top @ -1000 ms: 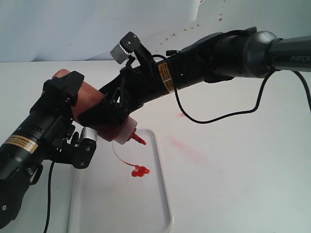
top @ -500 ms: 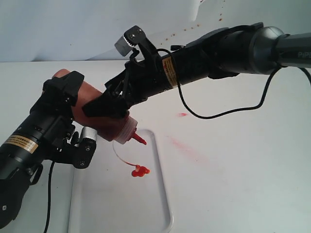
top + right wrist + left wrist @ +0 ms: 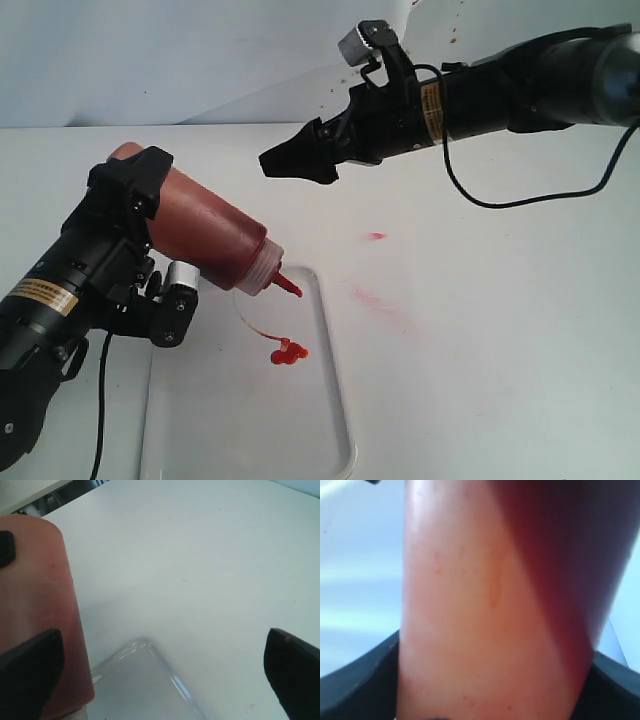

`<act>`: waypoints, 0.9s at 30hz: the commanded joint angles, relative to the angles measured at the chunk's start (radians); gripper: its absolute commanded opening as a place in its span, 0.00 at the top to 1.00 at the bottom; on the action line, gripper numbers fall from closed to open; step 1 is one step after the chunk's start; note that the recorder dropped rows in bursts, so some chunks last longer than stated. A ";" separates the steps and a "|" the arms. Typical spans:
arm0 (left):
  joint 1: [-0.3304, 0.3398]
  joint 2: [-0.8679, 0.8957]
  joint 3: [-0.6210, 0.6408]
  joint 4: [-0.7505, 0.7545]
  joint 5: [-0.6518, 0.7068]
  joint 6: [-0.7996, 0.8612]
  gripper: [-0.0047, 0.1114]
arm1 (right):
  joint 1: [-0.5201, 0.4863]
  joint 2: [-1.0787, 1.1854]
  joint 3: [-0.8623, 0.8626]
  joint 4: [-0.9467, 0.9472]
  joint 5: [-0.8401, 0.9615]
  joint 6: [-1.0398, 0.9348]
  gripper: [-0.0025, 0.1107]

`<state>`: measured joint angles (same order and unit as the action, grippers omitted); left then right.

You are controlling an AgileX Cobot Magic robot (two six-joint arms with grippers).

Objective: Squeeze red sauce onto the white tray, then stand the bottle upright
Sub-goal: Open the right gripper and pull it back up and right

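Note:
My left gripper (image 3: pixel 148 190) is shut on the bottle (image 3: pixel 205 235) near its base. The bottle is tilted, with its red nozzle (image 3: pixel 287 285) pointing down over the far end of the white tray (image 3: pixel 335 400). Dark red sauce (image 3: pixel 215 245) shows through the bottle's lower side. A thin strand runs to a small red lump (image 3: pixel 288 352) lying on the tray; I cannot tell cap from sauce there. The bottle (image 3: pixel 485 605) fills the left wrist view between dark fingers (image 3: pixel 355 685). My right gripper (image 3: pixel 295 165) hangs open above and beyond the bottle, apart from it. Its wrist view shows the bottle (image 3: pixel 40 605) and a tray corner (image 3: pixel 145 680).
Faint pinkish-red smears (image 3: pixel 385 300) and a small red spot (image 3: pixel 376 236) mark the white table to the right of the tray. The right arm's black cable (image 3: pixel 500 202) droops above the table. A pale wall stands behind.
The right gripper, which stood around the bottle's body, has pulled away up and to the right. The left gripper and the tilted bottle have stayed in place.

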<state>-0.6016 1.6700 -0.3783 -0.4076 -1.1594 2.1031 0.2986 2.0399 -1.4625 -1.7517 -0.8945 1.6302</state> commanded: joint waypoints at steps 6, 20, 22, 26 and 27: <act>-0.005 -0.019 -0.011 -0.001 -0.062 -0.033 0.96 | -0.009 -0.009 0.037 0.007 0.026 -0.010 0.05; -0.005 -0.019 -0.011 -0.001 -0.062 -0.035 0.96 | -0.009 -0.009 0.037 0.007 0.061 0.000 0.15; -0.005 -0.019 -0.011 -0.001 -0.062 -0.035 0.96 | -0.009 -0.009 0.037 0.007 0.052 0.000 0.26; -0.005 -0.019 -0.011 -0.005 -0.062 -0.035 0.96 | -0.009 -0.009 0.037 0.007 0.034 0.000 0.64; -0.005 -0.019 -0.011 -0.008 -0.062 -0.035 0.96 | -0.009 -0.009 0.037 0.007 0.034 -0.003 0.73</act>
<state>-0.6016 1.6700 -0.3783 -0.4076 -1.1594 2.0988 0.2901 2.0399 -1.4329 -1.7517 -0.8510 1.6319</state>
